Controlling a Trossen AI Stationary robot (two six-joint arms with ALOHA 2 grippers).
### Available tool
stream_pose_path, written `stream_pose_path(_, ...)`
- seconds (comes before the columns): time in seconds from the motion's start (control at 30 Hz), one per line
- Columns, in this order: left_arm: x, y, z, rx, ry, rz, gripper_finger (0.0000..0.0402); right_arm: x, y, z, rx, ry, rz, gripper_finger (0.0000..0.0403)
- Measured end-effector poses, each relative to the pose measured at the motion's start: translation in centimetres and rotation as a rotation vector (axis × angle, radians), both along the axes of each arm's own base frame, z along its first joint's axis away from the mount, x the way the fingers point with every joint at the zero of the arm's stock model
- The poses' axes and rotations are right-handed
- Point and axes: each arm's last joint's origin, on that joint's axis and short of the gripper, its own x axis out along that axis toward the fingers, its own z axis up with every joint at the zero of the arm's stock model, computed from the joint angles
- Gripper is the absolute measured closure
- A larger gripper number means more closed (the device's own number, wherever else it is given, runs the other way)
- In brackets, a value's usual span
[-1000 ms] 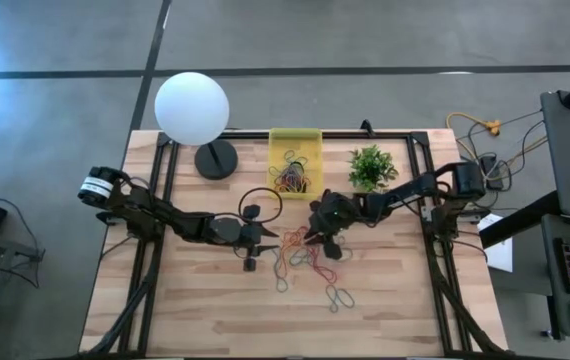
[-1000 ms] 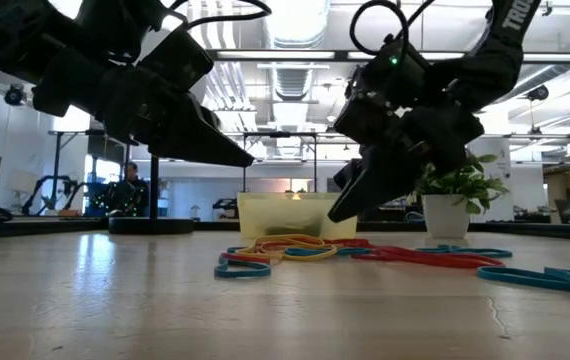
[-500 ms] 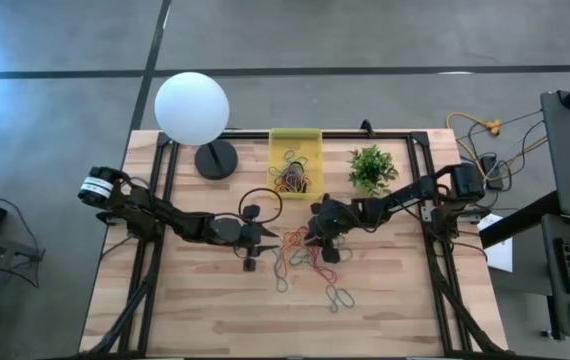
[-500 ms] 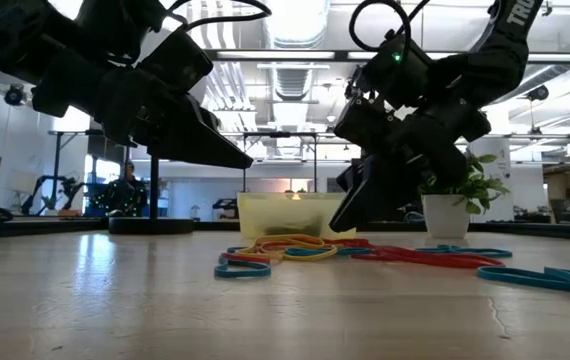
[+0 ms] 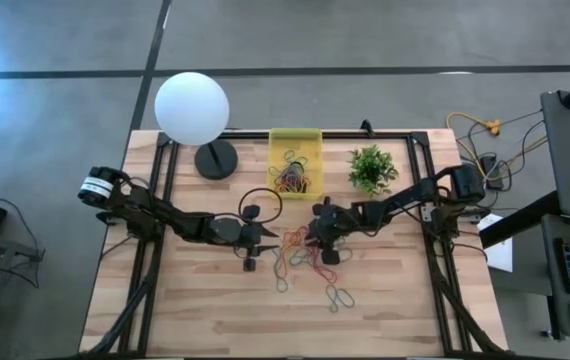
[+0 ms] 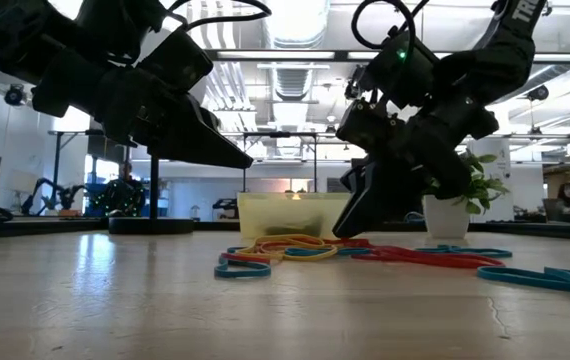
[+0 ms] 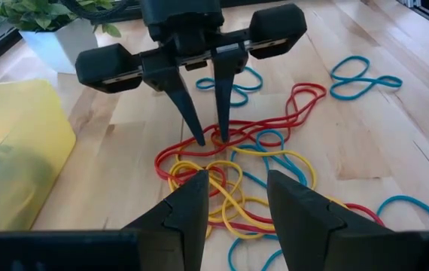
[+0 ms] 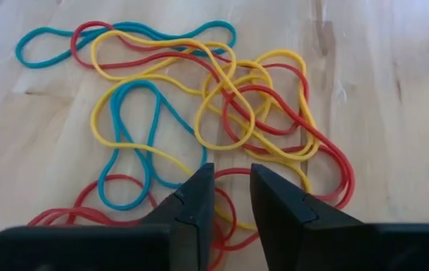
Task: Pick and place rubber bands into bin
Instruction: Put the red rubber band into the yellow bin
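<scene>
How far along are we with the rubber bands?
Partly done: some bands already lie in the translucent yellow plastic bin. The right gripper, open, reaches into the tangled pile of red, yellow and blue rubber bands, holding none. The left gripper waits open beside it. Most bands remain.

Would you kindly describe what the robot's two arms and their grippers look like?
Both arms are matte black with jointed segments. The left gripper and right gripper each carry two slim, tapering black fingers on a wide crossbar. A black cable loops by the left wrist, and white lettering marks the right arm.
</scene>
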Motion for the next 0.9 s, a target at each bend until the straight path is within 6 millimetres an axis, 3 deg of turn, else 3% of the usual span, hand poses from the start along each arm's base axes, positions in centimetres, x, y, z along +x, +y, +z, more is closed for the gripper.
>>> stream_pose_path(0.27,0.04,0.0,0.05,0.0,-0.002,0.0,0.0281,0.01,0.09,-0.71,-0.003,0.021,0.0,0.0335)
stream_pose_path(0.73,0.06,-0.01,0.07,-0.001,-0.003,0.0,0.0281,0.23,0.12,-0.24,0.002,0.007,0.01,0.0335)
stream_pose_path(0.9,0.06,-0.01,0.07,-0.001,-0.003,0.0,0.0281,0.11,-0.42,-0.4,-0.076,0.065,-0.071,0.0335)
